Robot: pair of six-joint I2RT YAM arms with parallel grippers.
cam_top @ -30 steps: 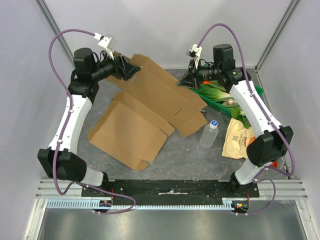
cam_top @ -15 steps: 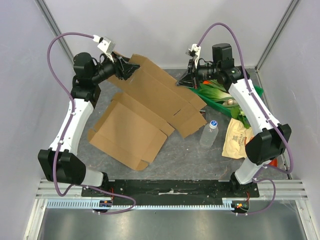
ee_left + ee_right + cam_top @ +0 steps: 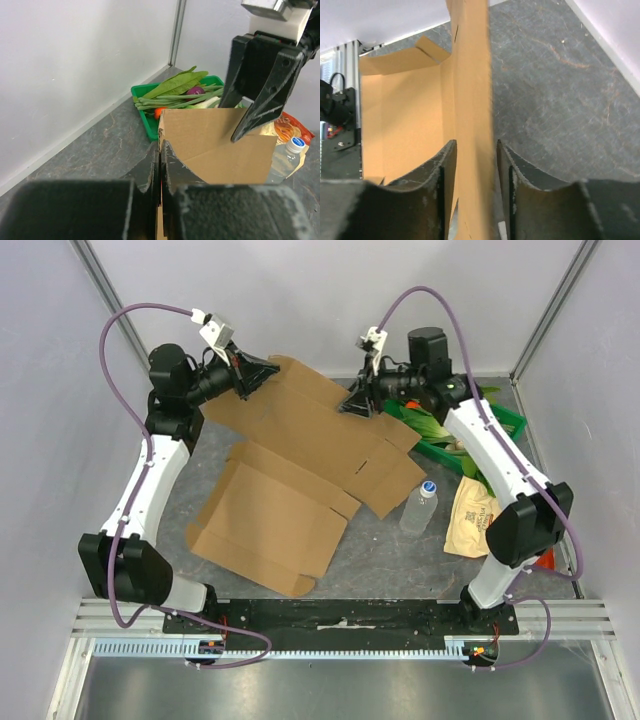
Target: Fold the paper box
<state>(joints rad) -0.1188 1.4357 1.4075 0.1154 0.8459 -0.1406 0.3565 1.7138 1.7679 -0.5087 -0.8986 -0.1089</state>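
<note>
A brown corrugated cardboard box blank (image 3: 300, 470) lay unfolded across the middle of the grey stone-patterned table (image 3: 390, 550), its far edge lifted toward the top of the overhead frame. At upper left, the left gripper (image 3: 263, 371) had its jaws pressed together on the blank's far corner flap. At upper centre, the right gripper (image 3: 354, 405) stood with its jaws apart, astride a raised panel rather than pinching it. With only one corner clamped, the lifted cardboard looked liable to sag or slide out of the grip, and a pull from that corner alone could bend it off its crease. Any swing of the lower-right flaps could also tip the clear plastic water bottle with a blue cap (image 3: 418, 508), which stood just beside them, near the green plastic tray of leafy vegetables (image 3: 512, 421).
</note>
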